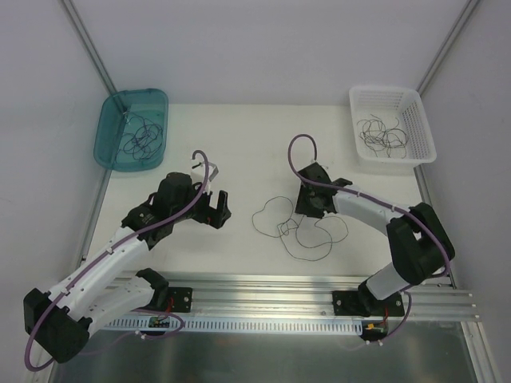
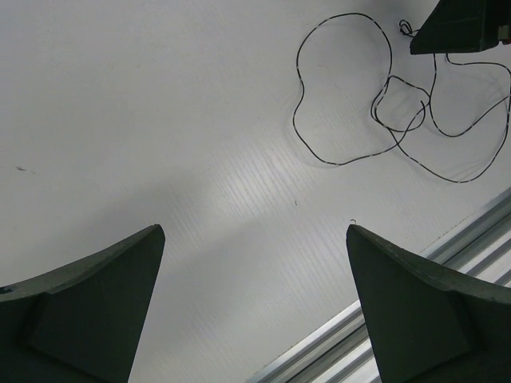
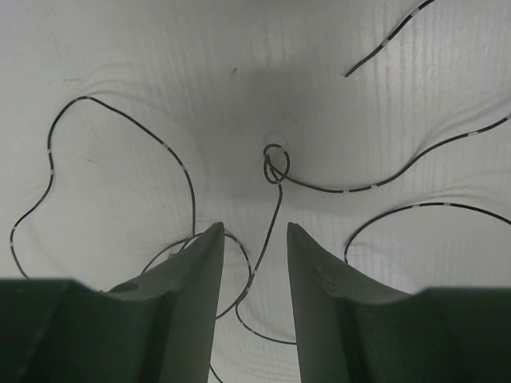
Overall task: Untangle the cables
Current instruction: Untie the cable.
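The cables (image 1: 299, 227) lie in loose thin dark loops on the white table, between the two arms. My right gripper (image 1: 307, 209) points down over their upper part. In the right wrist view its jaws (image 3: 254, 226) stand partly apart, with one strand (image 3: 267, 239) running up between them to a small knot (image 3: 275, 163); neither finger touches it. My left gripper (image 1: 217, 206) hangs left of the loops, wide open and empty. The left wrist view has the table between its fingers (image 2: 254, 230) and the cables (image 2: 339, 164) at the upper right.
A teal bin (image 1: 108, 132) at the back left holds more thin strands. A white basket (image 1: 423, 128) at the back right holds others. An aluminium rail (image 1: 263, 287) runs along the table's near edge and also crosses the left wrist view's lower right corner (image 2: 447, 247).
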